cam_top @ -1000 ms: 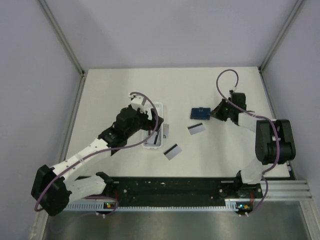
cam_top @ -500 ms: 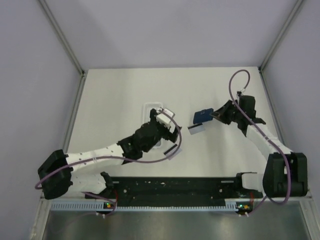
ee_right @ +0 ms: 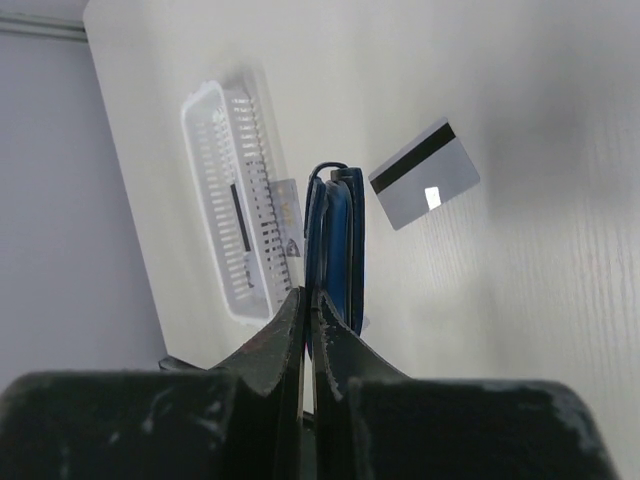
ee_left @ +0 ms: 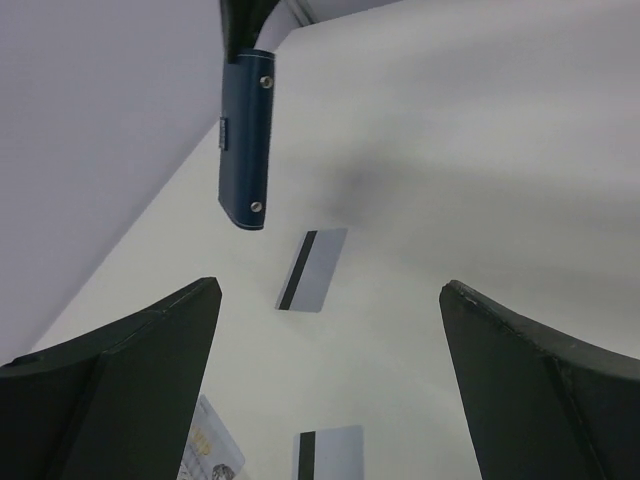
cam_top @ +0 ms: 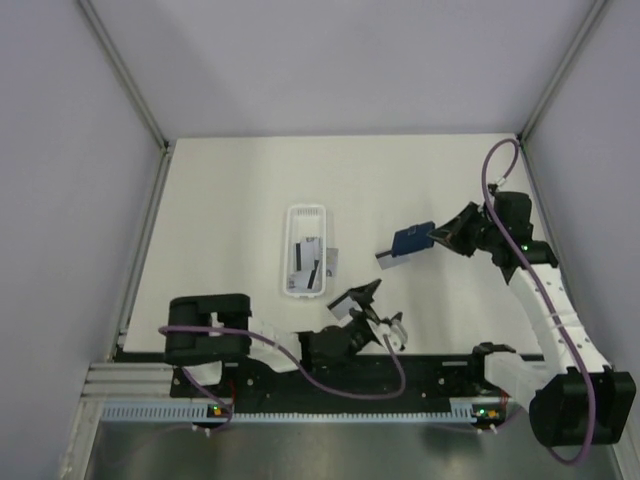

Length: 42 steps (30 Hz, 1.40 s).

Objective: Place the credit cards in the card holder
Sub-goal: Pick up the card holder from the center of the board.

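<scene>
My right gripper is shut on one edge of the dark navy card holder, which hangs folded above the table. In the right wrist view the card holder sticks out edge-on past the shut gripper. One grey credit card with a black stripe lies on the table just below it. My left gripper is open low near the front edge and holds nothing. In its own view the gripper faces the card holder, that striped card and a nearer card.
A long white slotted tray stands left of centre with cards in its near end. A printed card lies beside its right wall. The black rail with both arm bases runs along the front edge. Grey walls close the sides.
My left arm has swung from the tray back to the front edge, its jaws opening fully. My right gripper has lifted the card holder off the table and drawn it slightly right.
</scene>
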Available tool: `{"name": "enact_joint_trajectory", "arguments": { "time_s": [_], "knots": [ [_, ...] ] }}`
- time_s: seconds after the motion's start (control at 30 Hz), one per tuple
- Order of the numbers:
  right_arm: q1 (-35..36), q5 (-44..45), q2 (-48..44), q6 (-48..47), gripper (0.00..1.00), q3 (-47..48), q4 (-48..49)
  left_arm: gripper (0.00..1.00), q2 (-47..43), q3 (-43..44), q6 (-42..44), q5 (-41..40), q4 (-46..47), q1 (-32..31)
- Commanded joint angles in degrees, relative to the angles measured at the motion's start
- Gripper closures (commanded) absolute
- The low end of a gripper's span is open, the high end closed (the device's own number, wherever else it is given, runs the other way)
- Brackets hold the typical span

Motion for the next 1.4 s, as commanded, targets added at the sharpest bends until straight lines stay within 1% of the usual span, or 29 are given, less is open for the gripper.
{"name": "enact_joint_trajectory", "arguments": {
  "time_s": [0.0, 0.07, 0.17, 0.3, 0.4, 0.5, 0.63, 0.8, 0.97, 1.1, 1.2, 1.27, 1.33, 1.37],
  "knots": [
    [-0.26, -0.82, -2.56, 0.05, 1.0, 3.58, -5.34, 0.02, 8.3, 4.93, 18.68, -7.8, 27.23, -4.51],
    [-0.26, -0.64, -3.08, -0.13, 1.0, 3.41, -6.13, 0.02, 10.68, 6.95, 20.46, -7.46, 26.81, -5.13],
    [-0.26, -0.38, -3.44, -0.57, 1.0, 3.14, -7.18, 0.02, 11.13, 8.71, 19.15, -5.53, 22.07, -5.04],
    [-0.26, -0.03, -4.75, -1.01, 1.0, 2.61, -8.33, 0.04, 11.92, 11.79, 21.43, -5.09, 19.96, -3.99],
    [-0.26, -0.9, -5.11, -1.1, 1.0, 2.61, -8.77, 0.08, 11.05, 13.37, 19.07, -2.28, 14.79, -2.06],
    [-0.26, -1.52, -5.54, -0.57, 1.0, 2.79, -9.21, 0.09, 10.6, 15.13, 16.77, 0.36, 10.99, 0.14],
    [-0.26, -3.1, -6.07, -0.22, 1.0, 3.14, -9.73, 0.09, 12.44, 17.94, 18.18, 1.5, 10.81, 1.9],
    [-0.26, -5.56, -5.9, -0.04, 1.0, 3.67, -9.82, 0.13, 14.2, 21.63, 15.81, 4.75, 5.71, 4.18],
    [-0.26, -6.88, -6.42, -0.13, 1.0, 4.28, -10.44, 0.16, 15.17, 22.87, 14.66, 7.39, 2.9, 5.07],
    [-0.26, -7.58, -6.51, -0.75, 1.0, 5.6, -11.58, 0.17, 16.14, 22.87, 14.66, 6.96, 3.07, 5.33],
    [-0.26, -8.29, -6.51, -0.92, 1.0, 6.65, -12.54, 0.22, 17.45, 24.01, 14.31, 4.86, 3.16, 5.77],
    [-0.26, -8.38, -6.86, -1.18, 1.0, 7.27, -13.25, 0.28, 18.51, 25.59, 14.22, 2.66, 3.07, 6.12],
    [-0.26, -8.47, -7.21, -1.27, 1.0, 7.45, -13.6, 0.37, 19.21, 26.64, 14.4, 1.78, 2.81, 6.47],
    [-0.26, -8.38, -7.3, -1.36, 1.0, 7.62, -13.86, 0.44, 19.39, 26.91, 14.4, 1.34, 2.98, 6.65]
  ]
}}
